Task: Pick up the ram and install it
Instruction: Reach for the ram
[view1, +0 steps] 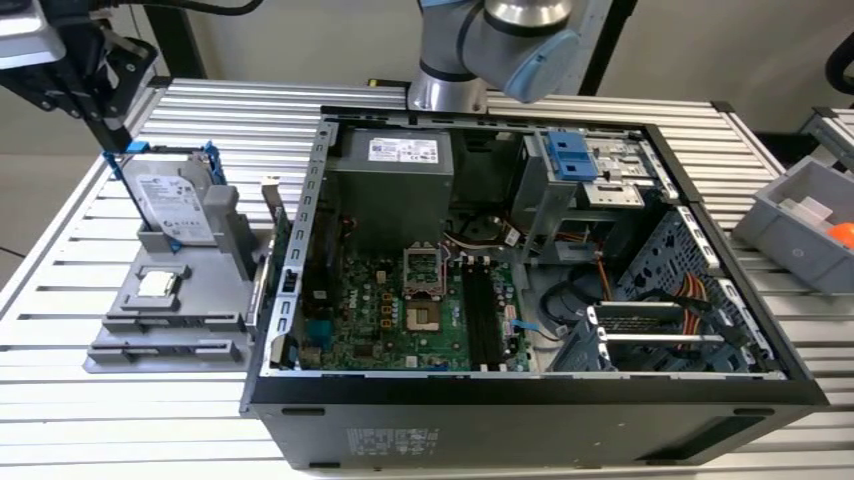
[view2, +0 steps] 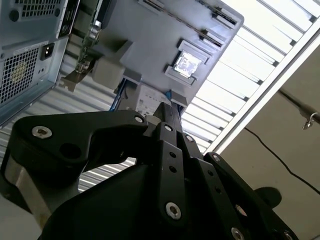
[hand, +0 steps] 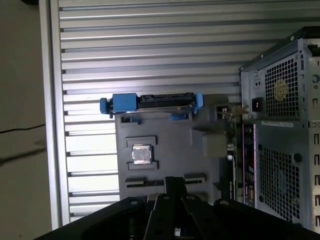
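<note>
My gripper (view1: 112, 140) hangs at the exterior view's upper left, above the grey parts fixture (view1: 200, 300) that stands beside the open computer case (view1: 534, 390). Its black fingers meet in one narrow tip in both wrist views (view2: 170, 109) (hand: 175, 184), shut, with nothing visible between them. Below the tip lie the fixture (hand: 165, 130), a small square silver chip (hand: 141, 154) and a hard drive in a blue frame (hand: 150, 102). I cannot pick out the ram; the gripper body hides the fixture's near end in both wrist views. Long black slots (view1: 483, 312) run across the green motherboard (view1: 380, 305).
The case's vented rear wall (hand: 280, 130) stands close beside the fixture, with a metal bracket (hand: 234, 111) jutting between them. A grey bin (view1: 807, 225) sits at the exterior view's right. The ribbed metal table (hand: 150, 45) ends at an edge (hand: 50, 125) near the fixture.
</note>
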